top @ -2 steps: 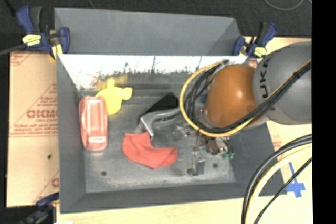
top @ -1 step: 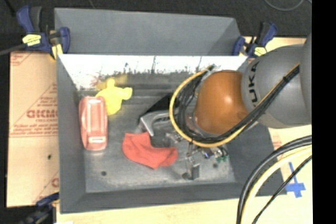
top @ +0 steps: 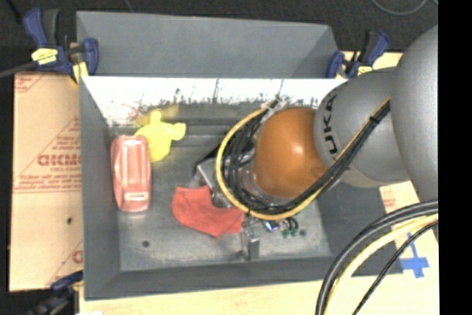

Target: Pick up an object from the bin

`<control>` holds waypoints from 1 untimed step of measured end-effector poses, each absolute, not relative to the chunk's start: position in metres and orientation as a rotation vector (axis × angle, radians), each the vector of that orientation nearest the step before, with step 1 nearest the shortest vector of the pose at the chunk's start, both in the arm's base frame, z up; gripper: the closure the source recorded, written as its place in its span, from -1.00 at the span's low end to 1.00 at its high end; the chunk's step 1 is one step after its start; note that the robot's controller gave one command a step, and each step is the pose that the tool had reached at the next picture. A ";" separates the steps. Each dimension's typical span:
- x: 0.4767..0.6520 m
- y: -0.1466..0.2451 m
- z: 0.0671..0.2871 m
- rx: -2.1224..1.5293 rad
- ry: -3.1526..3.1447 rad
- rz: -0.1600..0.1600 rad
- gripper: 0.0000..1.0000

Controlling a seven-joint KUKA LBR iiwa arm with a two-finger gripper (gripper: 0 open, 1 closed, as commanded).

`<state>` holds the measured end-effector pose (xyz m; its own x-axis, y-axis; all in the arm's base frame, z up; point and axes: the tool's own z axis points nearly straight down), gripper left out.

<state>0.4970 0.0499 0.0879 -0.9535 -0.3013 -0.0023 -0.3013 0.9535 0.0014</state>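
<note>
The grey KUKA arm [top: 383, 122] takes up the right side of the frame and reaches leftward into the grey metal bin [top: 206, 48], which spans the centre. At the arm's wrist, a rounded orange cover [top: 284, 151] sits right of centre, ringed by looping black and yellow cables [top: 230, 158].

On the bin floor, a crumpled red cloth [top: 200, 210] lies lower centre, its right edge running under the wrist. A pink rounded-rectangular plastic block [top: 131, 173] lies lengthwise at centre left, well apart from the cloth. A soft yellow toy figure [top: 158, 133] rests just above and to the right of the block, near the bin's far wall.

Below the orange cover, the metal gripper [top: 249, 243] points down at the bin floor in the lower centre, just beside the red cloth's right edge, which is the thing nearest to it. Whether it is open or closed cannot be told. Small green and blue bits [top: 287, 229] lie just to its right.
</note>
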 end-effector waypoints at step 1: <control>0.500 0.092 0.070 -0.790 3.035 -0.007 1.00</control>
<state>0.4997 0.0922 0.0703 -0.8732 -0.4873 -0.0039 -0.4873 0.8732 -0.0055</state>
